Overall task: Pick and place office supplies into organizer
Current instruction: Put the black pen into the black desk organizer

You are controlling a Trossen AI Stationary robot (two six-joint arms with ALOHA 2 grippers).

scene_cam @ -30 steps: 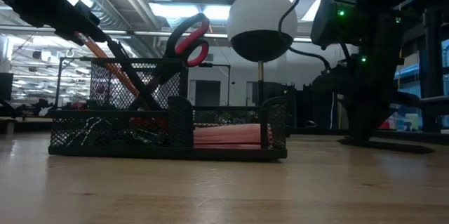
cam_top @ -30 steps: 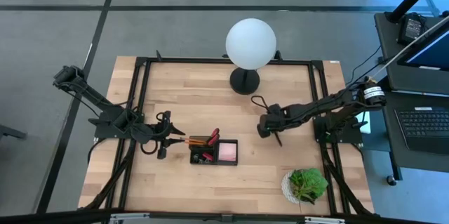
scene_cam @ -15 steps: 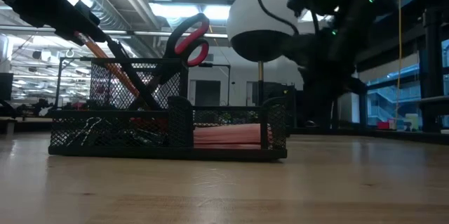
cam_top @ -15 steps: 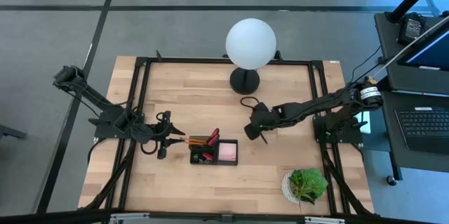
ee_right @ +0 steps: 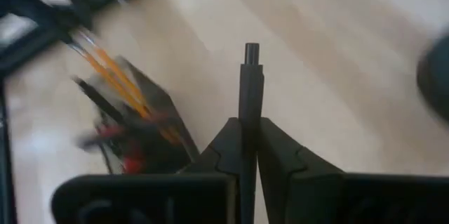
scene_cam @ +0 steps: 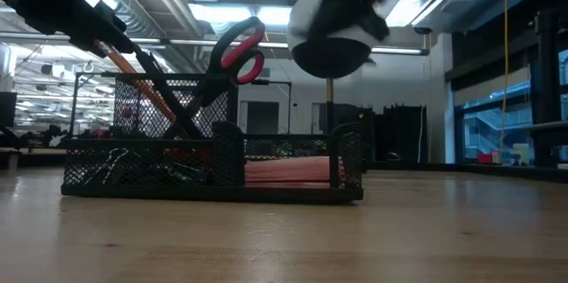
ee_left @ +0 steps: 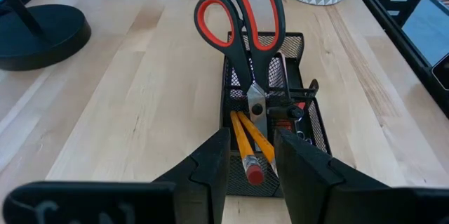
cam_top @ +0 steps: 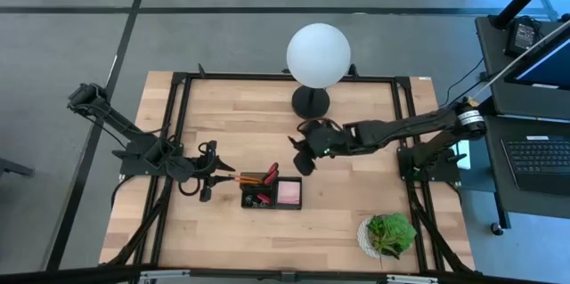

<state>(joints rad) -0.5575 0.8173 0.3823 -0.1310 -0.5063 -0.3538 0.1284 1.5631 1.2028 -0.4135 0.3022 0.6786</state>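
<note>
A: Since a second ago the right gripper (cam_top: 301,161) has swung in from the right side of the tabletop (cam_top: 258,124) and up, and is still moving high above the table between the organizer and the lamp base (cam_top: 310,101). The left gripper (cam_top: 223,177) hasn't shifted

B: What is the right one carrying?

A: A black pen (ee_right: 250,87), standing up between its jaws, which are clenched on the barrel. The wrist view shows the tip poking well past the fingertips

B: And the left?

A: Its jaws sit either side of the orange pencils (ee_left: 247,142) at the organizer's left end. I cannot tell whether they are pinching the pencils or only bracketing them

B: Where do the supplies stand?

A: The red-handled scissors (ee_left: 243,31) and pencils are upright in the tall mesh cup, and the pink sticky-note pad (cam_top: 289,194) lies in the low compartment beside it

B: What could go wrong?

A: My guess: the cup is crowded, so the pen may catch on the scissor handles or the mesh rim and tip out onto the wood. The two arms are also getting closer together, so they might knock each other
</note>
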